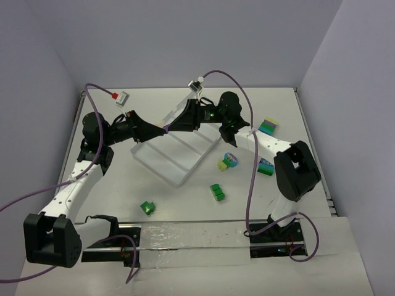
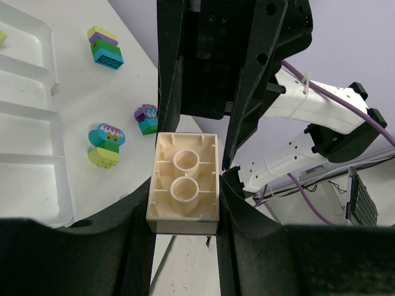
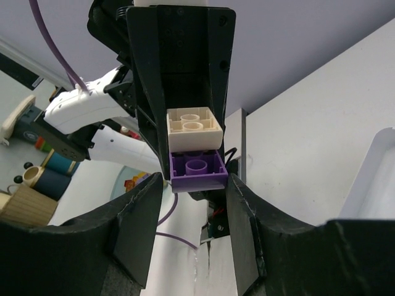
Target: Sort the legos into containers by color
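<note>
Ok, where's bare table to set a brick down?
Bare table near the front, between the two green bricks, and along the far edge behind the tray. Right of the tray is crowded: three brick clumps and the right arm.

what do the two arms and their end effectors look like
The left arm and right arm have white links and bulky black joint housings. The left end effector and right end effector are black, each with two broad tapered fingers. Purple cables loop along both arms.
</note>
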You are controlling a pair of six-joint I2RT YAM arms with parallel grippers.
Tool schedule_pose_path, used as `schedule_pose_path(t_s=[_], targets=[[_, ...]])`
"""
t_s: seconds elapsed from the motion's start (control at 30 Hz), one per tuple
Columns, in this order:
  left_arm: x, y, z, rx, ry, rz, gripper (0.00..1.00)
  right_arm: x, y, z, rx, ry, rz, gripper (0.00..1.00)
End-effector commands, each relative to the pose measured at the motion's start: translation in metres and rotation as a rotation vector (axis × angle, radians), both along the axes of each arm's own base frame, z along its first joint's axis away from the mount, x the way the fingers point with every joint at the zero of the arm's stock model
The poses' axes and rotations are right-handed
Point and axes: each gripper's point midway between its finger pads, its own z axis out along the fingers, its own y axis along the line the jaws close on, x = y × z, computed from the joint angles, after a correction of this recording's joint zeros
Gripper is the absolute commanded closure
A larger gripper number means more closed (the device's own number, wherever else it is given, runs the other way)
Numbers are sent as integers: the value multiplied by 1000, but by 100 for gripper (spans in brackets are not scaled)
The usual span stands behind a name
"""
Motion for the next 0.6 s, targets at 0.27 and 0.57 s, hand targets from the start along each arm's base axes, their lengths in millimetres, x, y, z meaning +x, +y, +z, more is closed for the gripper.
schedule_pose_path(t_s=[0.27, 0.57], targets=[[-8, -1, 9, -4, -68, -24, 100, -11, 15, 27, 58, -82, 54, 48], [-8, -1, 11, -3, -76, -18, 100, -15, 16, 25, 55, -82, 56, 100]])
